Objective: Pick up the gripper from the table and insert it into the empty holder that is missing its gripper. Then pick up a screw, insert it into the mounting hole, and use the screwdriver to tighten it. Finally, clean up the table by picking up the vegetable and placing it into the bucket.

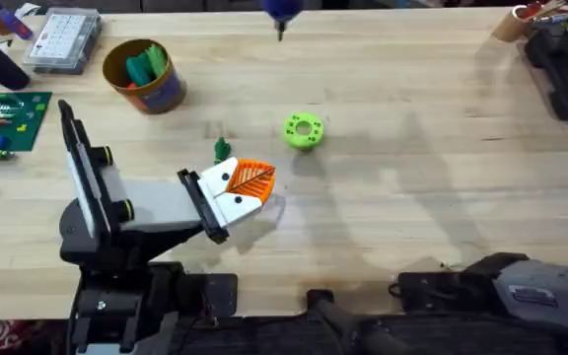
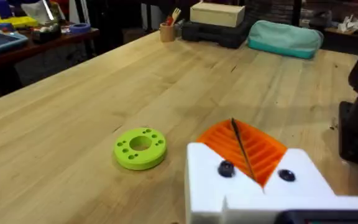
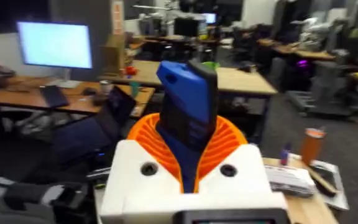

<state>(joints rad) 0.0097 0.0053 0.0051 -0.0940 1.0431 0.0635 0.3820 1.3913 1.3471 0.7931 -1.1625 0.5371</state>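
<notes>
Thick blue screwdriver, clamped in white-and-orange right gripper, left gripper state unclear

Left gripper sits low, pointing right, orange pads pressed together, nothing between them. Right gripper is clamped around the screwdriver.

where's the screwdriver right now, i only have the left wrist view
observer: the screwdriver is clamped in the right gripper, between its orange pads
operator: is the cleanup done yet
observer: overhead shows green pieces inside the bucket
operator: anything else loose out there
observer: a small green piece lies just beyond the white gripper at the end of the holder
</notes>
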